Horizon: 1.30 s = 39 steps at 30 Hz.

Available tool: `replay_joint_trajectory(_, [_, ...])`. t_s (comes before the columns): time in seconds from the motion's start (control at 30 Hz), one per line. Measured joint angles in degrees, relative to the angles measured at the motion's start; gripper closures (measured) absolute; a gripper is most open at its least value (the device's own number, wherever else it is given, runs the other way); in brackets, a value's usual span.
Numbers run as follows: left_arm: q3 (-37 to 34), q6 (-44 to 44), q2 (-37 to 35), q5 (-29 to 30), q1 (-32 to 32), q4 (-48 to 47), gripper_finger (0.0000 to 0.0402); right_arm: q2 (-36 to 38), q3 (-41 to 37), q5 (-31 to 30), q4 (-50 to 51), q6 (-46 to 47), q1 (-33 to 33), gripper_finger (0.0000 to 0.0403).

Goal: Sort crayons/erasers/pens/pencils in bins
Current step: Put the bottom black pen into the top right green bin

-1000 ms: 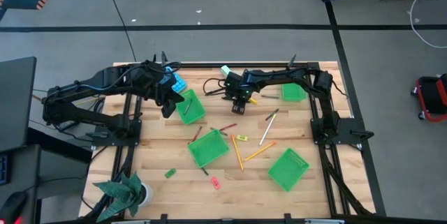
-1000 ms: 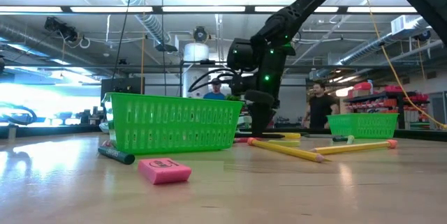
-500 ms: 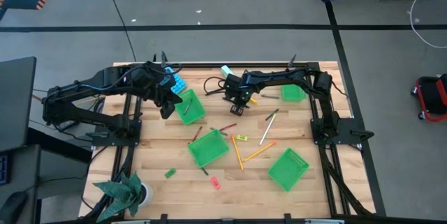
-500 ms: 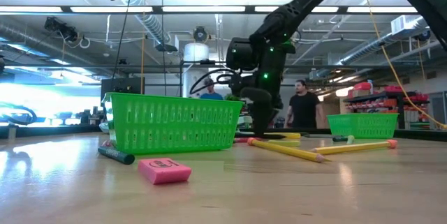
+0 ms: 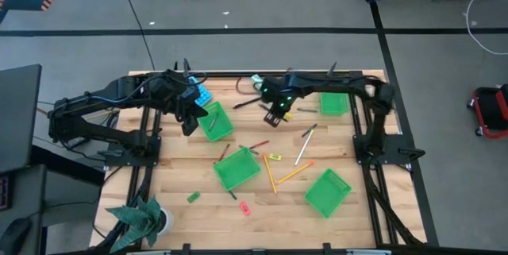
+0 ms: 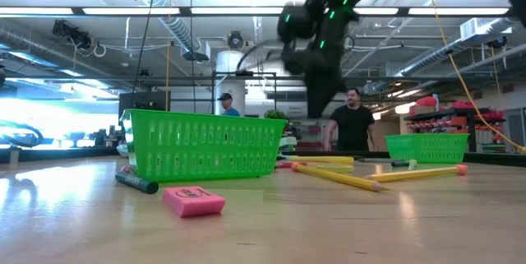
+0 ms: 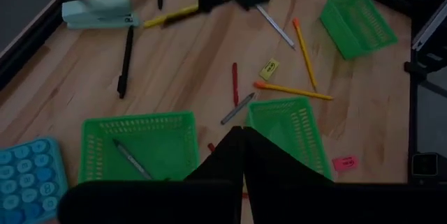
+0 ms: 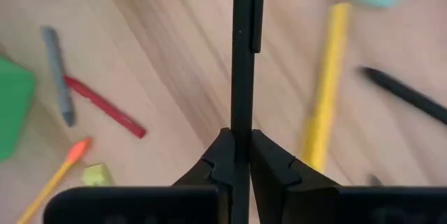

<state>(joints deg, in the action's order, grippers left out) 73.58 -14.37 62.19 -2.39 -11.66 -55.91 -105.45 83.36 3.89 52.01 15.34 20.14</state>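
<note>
The right gripper [image 5: 275,110] is hanging above the far middle of the table, toward twelve o'clock from the central bin [image 5: 236,168], and its fingers [image 8: 225,155] are clamped together on a slim black pen [image 8: 242,56] that is sticking straight out past the fingertips. In the low view that gripper [image 6: 316,67] is riding well above the tabletop, clear of everything on it. The left gripper [image 5: 190,120] is waiting over the bin [image 5: 214,121] at about ten o'clock from the centre, its fingers [image 7: 241,158] pressed together on nothing; that bin is holding one dark pen [image 7: 130,159]. On the wood below the right gripper, a yellow pen [image 8: 325,88] is lying beside the held one, with another black pen [image 8: 405,95] near it. Toward the table's centre are lying a red crayon [image 8: 105,107], a grey stick [image 8: 59,76], and a yellow eraser [image 8: 96,175]. Two orange pencils [image 5: 270,174] are crossing just at three o'clock from the central bin, and a pale pencil [image 5: 302,152] is lying above them. A bin [image 5: 328,191] is sitting at four o'clock and another [image 5: 333,105] at two o'clock. A pink eraser [image 6: 192,201] and a green eraser [image 5: 193,197] are lying near the table's front edge.
</note>
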Motion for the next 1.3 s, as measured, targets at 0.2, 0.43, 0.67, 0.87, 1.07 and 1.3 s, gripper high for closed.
replay_joint_trajectory(0.2, [0.0, 0.8, 0.0, 0.0, 0.0, 2.3, 0.0386, 7.8, -1.4, -7.9, 5.6, 8.6, 3.4, 0.0365])
replay_joint_trajectory(0.43, [0.0, 4.6, 0.0, 0.2, -0.2, 8.5, 0.0383, 13.3, -6.3, -14.8, 15.5, 14.9, 10.5, 0.0361])
replay_joint_trajectory(0.67, [0.0, 4.3, 0.0, 0.2, -0.2, 8.9, 0.0393, 21.5, -16.0, -18.0, 16.3, 15.1, 19.5, 0.036])
replay_joint_trajectory(0.87, [0.0, 2.8, 0.0, 2.8, -0.2, 8.9, 0.0376, 27.8, -25.2, -13.7, 10.1, 11.8, 24.5, 0.0359])
replay_joint_trajectory(1.07, [0.0, 2.6, 0.5, 5.6, -1.7, 9.0, 0.0384, 29.5, -28.4, -14.8, 7.5, 5.6, 25.4, 0.0359])
replay_joint_trajectory(1.3, [0.0, 1.5, 0.8, 5.6, -6.3, 9.4, 0.0388, 28.5, -32.8, -15.4, 3.0, -1.9, 27.2, 0.0359])
